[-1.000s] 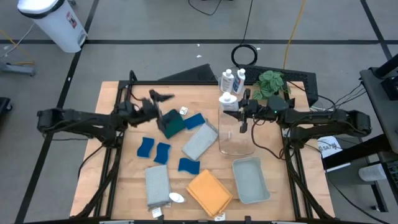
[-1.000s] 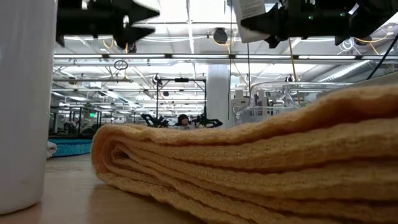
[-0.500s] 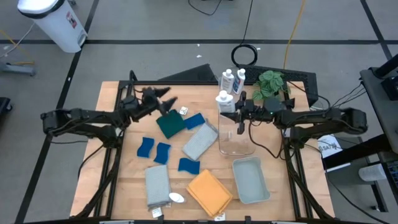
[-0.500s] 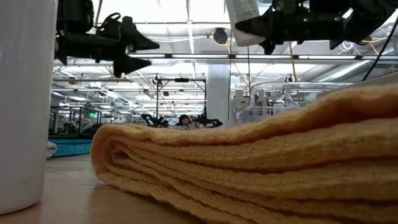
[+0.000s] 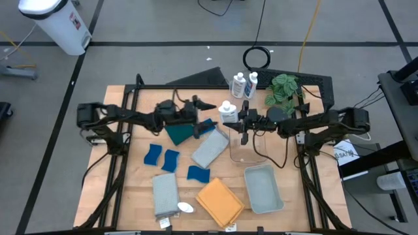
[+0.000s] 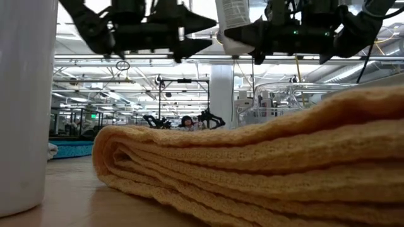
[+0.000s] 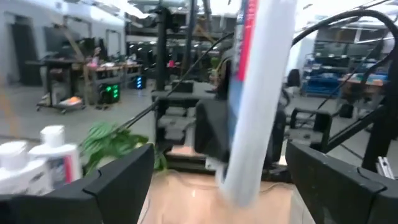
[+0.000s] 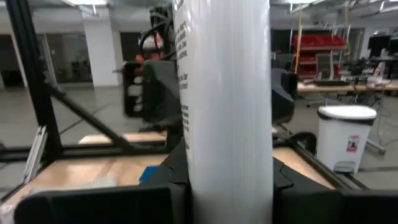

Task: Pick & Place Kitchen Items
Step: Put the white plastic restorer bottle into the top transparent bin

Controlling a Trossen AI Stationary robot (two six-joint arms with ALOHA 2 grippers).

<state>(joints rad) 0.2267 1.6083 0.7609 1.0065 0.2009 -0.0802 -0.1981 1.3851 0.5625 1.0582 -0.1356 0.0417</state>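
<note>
Both arms have closed toward the middle since a second ago: we see the left gripper (image 5: 198,104), earlier back over the teal-green cloth (image 5: 177,132), now reaching toward the right gripper (image 5: 239,119), which has carried its white bottle (image 5: 228,112) leftward, off the clear bin (image 5: 249,145).
Right jaws: clamped on the bottle, held upright above the bench (image 5: 124,189).
Left jaws: wide apart, empty, just beside the bottle; in the left wrist view the bottle (image 7: 258,93) stands between the fingers (image 7: 118,180) but we see no contact.
We judge this a handover setting up, not yet made.
Two more bottles (image 5: 243,84) stand at the far edge by the plant (image 5: 284,88).
Sponges (image 5: 161,157), grey cloths (image 5: 209,149) and the orange cloth (image 5: 219,200) lie untouched; the tray (image 5: 253,175) sits near the bin.

Writing: small print runs down the bottle (image 8: 227,112) in the right wrist view, and a blue-and-red label shows in the left; we cannot read either, nor a brand.
</note>
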